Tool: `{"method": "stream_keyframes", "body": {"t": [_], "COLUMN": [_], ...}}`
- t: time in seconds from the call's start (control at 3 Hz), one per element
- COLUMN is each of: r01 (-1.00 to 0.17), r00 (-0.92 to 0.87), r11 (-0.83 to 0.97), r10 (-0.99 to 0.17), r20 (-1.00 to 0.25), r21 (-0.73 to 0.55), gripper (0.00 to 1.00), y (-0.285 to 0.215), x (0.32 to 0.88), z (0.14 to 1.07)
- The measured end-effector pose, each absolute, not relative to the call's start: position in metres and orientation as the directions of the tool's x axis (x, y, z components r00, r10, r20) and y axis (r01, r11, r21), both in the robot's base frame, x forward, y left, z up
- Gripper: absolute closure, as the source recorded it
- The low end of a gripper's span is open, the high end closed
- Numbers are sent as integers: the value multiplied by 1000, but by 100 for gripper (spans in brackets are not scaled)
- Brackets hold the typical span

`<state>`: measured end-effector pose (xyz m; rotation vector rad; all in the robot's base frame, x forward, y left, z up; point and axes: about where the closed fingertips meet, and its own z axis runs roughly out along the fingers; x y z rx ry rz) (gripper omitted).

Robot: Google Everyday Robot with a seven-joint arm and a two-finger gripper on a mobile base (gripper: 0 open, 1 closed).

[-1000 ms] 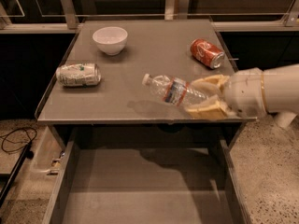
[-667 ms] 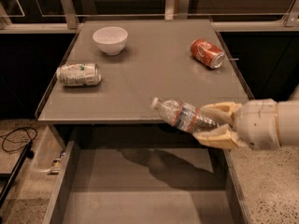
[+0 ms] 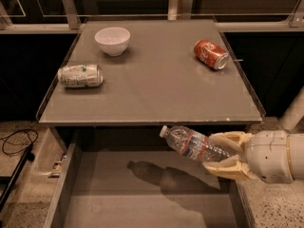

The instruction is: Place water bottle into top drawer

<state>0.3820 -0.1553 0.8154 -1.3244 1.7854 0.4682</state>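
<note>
The water bottle, clear and ribbed with a white cap and a red-blue-white label, hangs over the open top drawer, cap pointing left and slightly up. My gripper comes in from the right and is shut on the bottle's base end, its cream fingers above and below it. The bottle is in the air, just in front of the tabletop's front edge, and casts a shadow on the drawer's grey floor.
On the grey tabletop a white bowl stands at the back left, a silver-green can lies at the left, and a red soda can lies at the back right. Black cables lie on the floor at left.
My gripper has carried the bottle from above the tabletop's right side toward the front and down, past the table's front edge, to over the open drawer.
</note>
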Motion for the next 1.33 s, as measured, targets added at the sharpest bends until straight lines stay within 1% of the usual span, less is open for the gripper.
{"method": "stream_keyframes", "body": {"t": [0.33, 0.67, 1.0, 1.33], "r01": [-933, -949, -948, -946], "r00": [-101, -139, -166, -169], "r11": [332, 305, 311, 316], "r10": [-614, -639, -656, -666], "r20": [-783, -757, -736, -727], "r21": [-140, -84, -63, -70], "gripper": [100, 100, 100, 100], "y": [-127, -97, -83, -73], "x": [388, 395, 405, 414], "z": [781, 724, 689, 670]}}
